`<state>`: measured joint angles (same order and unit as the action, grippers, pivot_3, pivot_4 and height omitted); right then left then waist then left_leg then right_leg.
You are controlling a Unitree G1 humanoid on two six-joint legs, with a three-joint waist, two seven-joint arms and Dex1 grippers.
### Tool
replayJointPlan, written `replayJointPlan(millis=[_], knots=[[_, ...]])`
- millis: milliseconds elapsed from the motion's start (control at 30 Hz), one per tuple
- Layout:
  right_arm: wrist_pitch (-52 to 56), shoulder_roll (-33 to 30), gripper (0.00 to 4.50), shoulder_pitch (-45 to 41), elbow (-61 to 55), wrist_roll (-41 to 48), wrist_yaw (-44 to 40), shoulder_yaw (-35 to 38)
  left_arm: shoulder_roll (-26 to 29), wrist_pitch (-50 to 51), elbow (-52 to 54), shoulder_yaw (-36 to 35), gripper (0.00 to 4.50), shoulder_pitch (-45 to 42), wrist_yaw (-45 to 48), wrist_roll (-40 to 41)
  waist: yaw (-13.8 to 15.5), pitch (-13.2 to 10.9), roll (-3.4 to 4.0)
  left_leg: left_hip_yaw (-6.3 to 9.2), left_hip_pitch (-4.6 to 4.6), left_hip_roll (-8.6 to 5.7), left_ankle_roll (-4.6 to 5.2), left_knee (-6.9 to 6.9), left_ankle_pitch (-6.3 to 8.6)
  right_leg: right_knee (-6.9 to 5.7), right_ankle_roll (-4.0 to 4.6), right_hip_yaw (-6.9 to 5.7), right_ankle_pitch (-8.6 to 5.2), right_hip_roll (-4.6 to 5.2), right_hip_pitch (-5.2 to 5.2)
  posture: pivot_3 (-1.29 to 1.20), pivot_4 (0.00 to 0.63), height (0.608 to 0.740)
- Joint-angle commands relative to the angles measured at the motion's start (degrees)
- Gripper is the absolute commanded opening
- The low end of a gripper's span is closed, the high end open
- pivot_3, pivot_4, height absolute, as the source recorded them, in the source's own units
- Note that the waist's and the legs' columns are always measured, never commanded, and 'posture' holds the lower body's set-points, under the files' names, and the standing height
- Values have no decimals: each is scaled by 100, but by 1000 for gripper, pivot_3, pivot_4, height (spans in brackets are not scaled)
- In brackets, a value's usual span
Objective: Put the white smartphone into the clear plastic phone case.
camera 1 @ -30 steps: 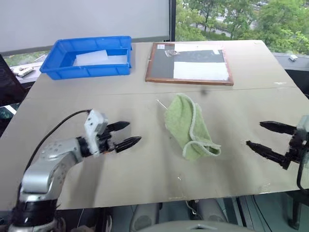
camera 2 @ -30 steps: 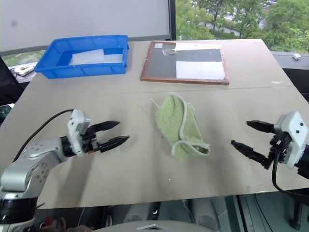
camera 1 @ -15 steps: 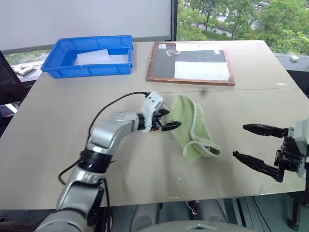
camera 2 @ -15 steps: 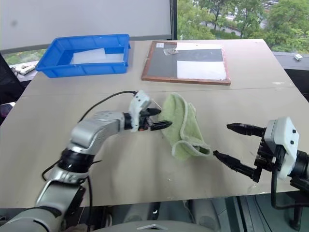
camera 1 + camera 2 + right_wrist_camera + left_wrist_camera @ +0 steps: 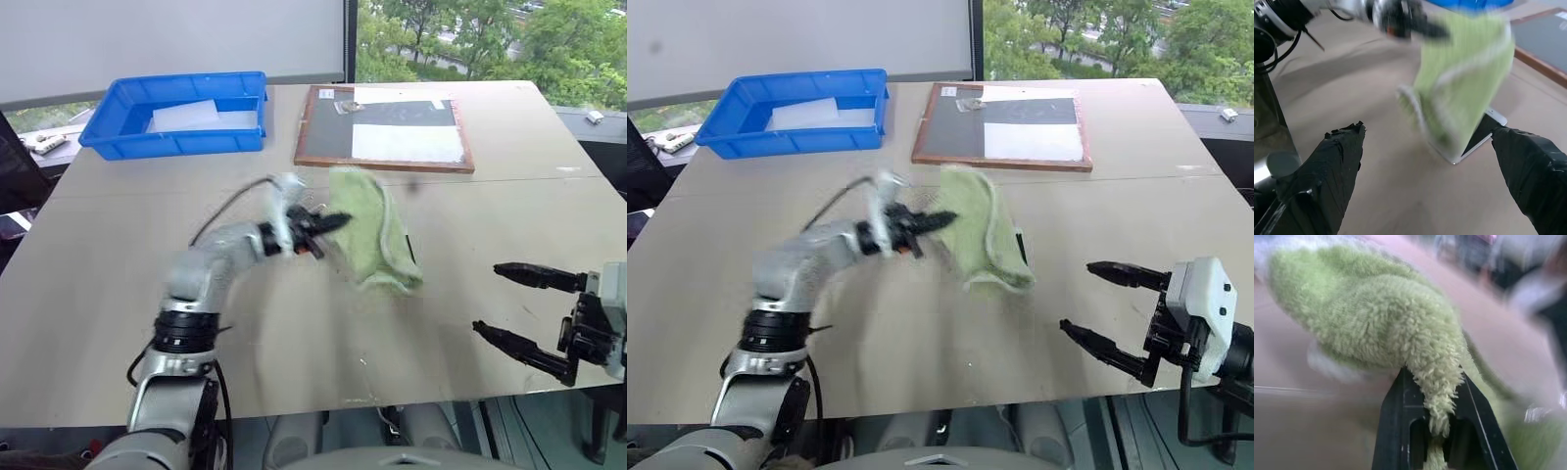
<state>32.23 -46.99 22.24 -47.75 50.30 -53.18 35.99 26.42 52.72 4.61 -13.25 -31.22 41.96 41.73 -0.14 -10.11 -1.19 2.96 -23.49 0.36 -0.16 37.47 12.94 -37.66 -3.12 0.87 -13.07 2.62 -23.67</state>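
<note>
Bright daylight from windows; left arm point(image 5: 211, 259), cloth point(image 5: 367, 230) motion-blurred

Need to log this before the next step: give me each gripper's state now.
Left gripper: shut on the green towel, lifting it.
Right gripper: open, holding nothing.

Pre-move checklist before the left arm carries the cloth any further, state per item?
1. Left gripper shut on green cloth: ok, cloth edge pinched between its fingers.
2. Cloth lifted off white smartphone: not ok, one end of the phone shows and the cloth hangs over the rest.
3. Right gripper open and apart from the cloth: ok.
4. Clear plastic phone case located: cannot tell.
5. Phone lying flat on table: ok in the right wrist view.
6. Blue bin and framed board away from the cloth: ok.
</note>
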Motion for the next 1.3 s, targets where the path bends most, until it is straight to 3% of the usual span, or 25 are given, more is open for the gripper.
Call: replayJointPlan(millis=[33,167,400,533,567,600,833,1000,1067,1133,1300], knots=[[-142,22,4500,-135,42,69,19,-128,439,218,-19,-1049,98,32,-399,390,-29,1,1,-1,1,-1,0,0,0,-1,0,0,0,0,1,0,150,740],[-214,44,4500,-425,191,-17,31,-535,909,-302,-891,-1749,98,-142,-1301,-184,-36,1,-2,-4,6,-6,0,1,0,-1,-1,3,0,3,5,0,150,740],[-100,4,4500,-1310,606,-224,337,-1362,1391,-856,-2060,-1556,98,-12,-2045,-1242,-28,2,-15,-2,5,-10,0,0,0,-2,9,2,6,6,5,0,150,740],[99,-29,4500,-1670,688,-278,531,-1749,1422,-568,-1994,-1645,98,234,-2220,-1310,-42,1,-19,3,2,-8,-1,-1,0,-2,21,-1,14,6,2,0,150,740],[113,-15,4500,-1737,691,-274,556,-1823,1456,-526,-1926,-1730,812,327,-2200,-1274,-46,1,-19,4,0,-8,-1,-2,0,-1,22,-1,14,6,1,0,150,740],[82,0,4500,-1797,693,-310,566,-1884,1493,-573,-1905,-1838,1080,385,-2226,-1270,-48,1,-19,2,0,-7,-1,-2,0,-1,22,0,14,8,1,0,150,740],[43,36,4500,-1931,709,-462,577,-2119,1489,-904,-1857,-2585,4395,194,-2439,-918,-36,-1,-36,6,0,-6,-1,-2,0,-3,23,-5,15,10,0,0,150,740],[-133,177,4500,-2071,716,-589,627,-2270,1309,341,-1614,-3294,4395,-52,-2084,675,-38,1,-39,8,-2,-6,-1,-1,0,-3,22,-8,15,13,0,0,150,740],[-179,205,4500,-2090,692,-604,575,-2304,1290,712,-1185,-3054,4395,-37,-1842,1072,-42,1,-39,8,-1,-7,-1,-1,0,-4,22,-8,15,13,0,0,150,740],[-183,210,4500,-2069,616,-560,542,-2300,1482,666,-521,-2250,4395,210,-1162,989,-41,0,-48,10,-4,-8,-1,-1,0,-4,22,-10,15,12,0,0,150,740],[-171,164,4500,-1959,507,-545,575,-2239,2098,-574,60,72,4395,494,875,-129,-49,0,-43,-3,5,-12,-2,-5,-1,-5,26,3,14,14,1,0,150,740]])
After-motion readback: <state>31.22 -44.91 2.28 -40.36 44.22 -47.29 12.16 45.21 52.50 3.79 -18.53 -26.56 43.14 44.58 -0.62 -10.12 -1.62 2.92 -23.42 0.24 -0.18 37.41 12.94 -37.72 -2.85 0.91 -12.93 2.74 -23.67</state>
